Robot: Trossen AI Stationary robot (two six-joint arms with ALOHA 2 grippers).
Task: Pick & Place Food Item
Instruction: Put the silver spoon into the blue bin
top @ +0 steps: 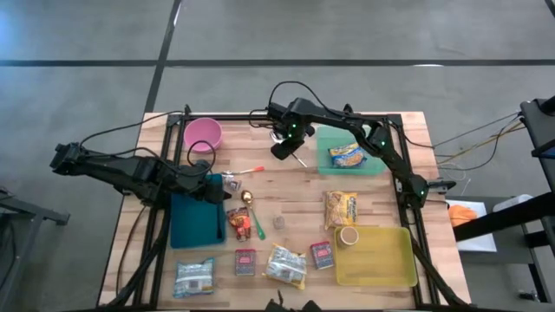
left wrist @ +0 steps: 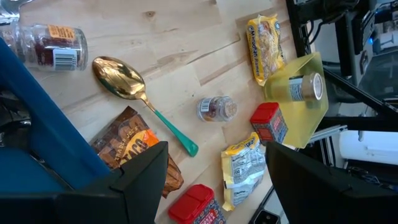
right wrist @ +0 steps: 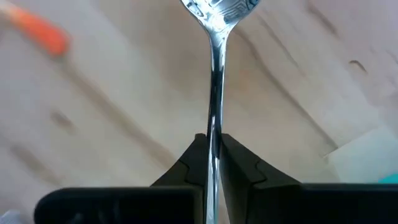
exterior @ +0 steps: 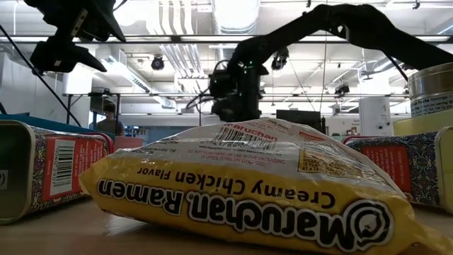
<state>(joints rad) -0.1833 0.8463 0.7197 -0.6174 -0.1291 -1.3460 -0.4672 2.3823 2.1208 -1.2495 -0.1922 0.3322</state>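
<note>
My right gripper [top: 283, 151] hovers over the far middle of the table, shut on a thin silver utensil [right wrist: 215, 74] whose wide patterned end [right wrist: 219, 9] points away from the fingers. In the high view the utensil [top: 298, 159] sticks out beside the gripper, next to the green tray [top: 368, 166]. My left gripper [left wrist: 214, 180] waits open over the blue tray [top: 192, 221] at the left, touching nothing. Food packets lie about: a yellow ramen packet [top: 347, 156] on the green tray and another [top: 340, 208] on the wood. My right gripper pinches the utensil's narrow shaft [right wrist: 214, 127] between its two fingers. The fingers come from above, pointing steeply down, and the shaft runs crosswise between them. Whether the wide end touches the table, I cannot tell.
A pink bowl [top: 203, 134] stands at the far left. A yellow tray [top: 381, 260] at the near right holds a can [top: 349, 236]. A gold spoon with a green handle [left wrist: 140, 93], a small jar [left wrist: 216, 109], a chocolate packet [left wrist: 134, 146] and red tins [top: 322, 254] lie mid-table.
</note>
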